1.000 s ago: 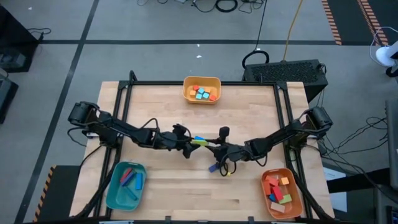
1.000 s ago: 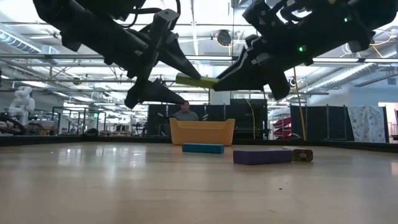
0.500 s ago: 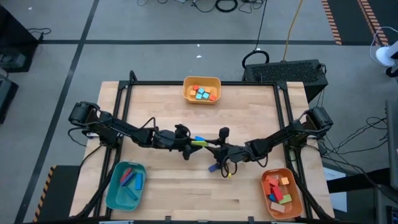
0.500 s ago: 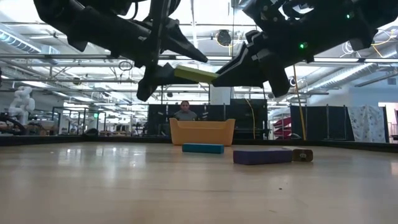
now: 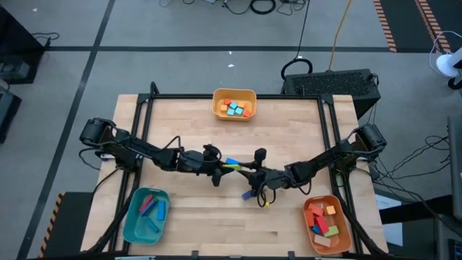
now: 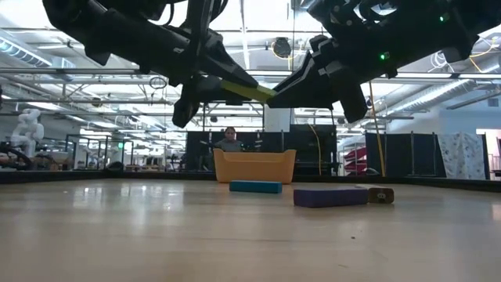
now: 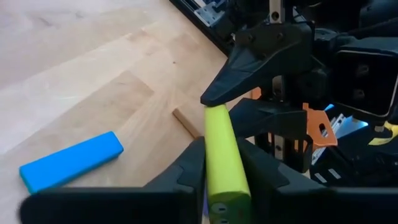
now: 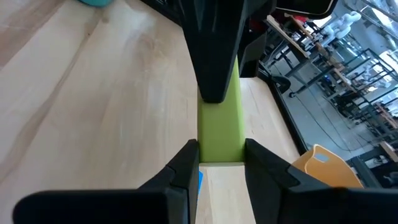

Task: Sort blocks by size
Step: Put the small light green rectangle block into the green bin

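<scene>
Above table (image 5: 188, 115): green bar (image 7: 224, 155) between left pincer (image 7: 217, 163), right pincer (image 8: 219, 155).

Bare table (image 5: 188, 217) beside purple block (image 6: 330, 197).

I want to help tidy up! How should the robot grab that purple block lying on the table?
Judging by its pose, the purple block lies flat on the table, long and low, with open wood around it. Best to come straight down from above and pinch its two long sides near the middle, so it lifts level. A small tan block sits near one end, so gripping there looks riskier.
</scene>
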Tool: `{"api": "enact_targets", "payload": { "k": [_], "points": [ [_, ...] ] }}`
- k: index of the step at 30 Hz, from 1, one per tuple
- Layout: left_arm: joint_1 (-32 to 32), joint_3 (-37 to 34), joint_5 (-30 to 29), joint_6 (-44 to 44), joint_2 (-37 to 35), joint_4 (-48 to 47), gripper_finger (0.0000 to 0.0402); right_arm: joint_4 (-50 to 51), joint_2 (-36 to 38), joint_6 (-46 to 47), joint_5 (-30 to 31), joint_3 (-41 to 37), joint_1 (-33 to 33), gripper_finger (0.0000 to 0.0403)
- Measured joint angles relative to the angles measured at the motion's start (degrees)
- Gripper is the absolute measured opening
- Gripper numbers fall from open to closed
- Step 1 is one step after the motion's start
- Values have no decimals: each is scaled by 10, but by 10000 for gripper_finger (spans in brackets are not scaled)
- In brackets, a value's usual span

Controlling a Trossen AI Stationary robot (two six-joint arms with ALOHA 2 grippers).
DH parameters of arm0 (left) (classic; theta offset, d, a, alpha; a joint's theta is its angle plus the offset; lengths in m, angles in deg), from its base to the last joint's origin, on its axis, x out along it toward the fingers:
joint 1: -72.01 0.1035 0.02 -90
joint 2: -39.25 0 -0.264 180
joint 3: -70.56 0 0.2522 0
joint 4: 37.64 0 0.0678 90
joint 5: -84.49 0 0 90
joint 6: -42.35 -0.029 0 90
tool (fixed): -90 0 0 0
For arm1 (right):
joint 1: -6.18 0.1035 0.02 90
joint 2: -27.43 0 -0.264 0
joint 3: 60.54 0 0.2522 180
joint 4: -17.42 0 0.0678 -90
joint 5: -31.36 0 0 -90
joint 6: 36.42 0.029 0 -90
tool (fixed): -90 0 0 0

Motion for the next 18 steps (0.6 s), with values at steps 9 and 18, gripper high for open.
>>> {"api": "enact_targets", "payload": {
  "k": [9,18],
  "points": [
    [0,0,3,-20,-2,-12,62,1,0,16,-6,0,-1,119],
    [-5,0,10,-44,-83,-162,62,11,0,91,-5,0,-21,195]
  ]
}}
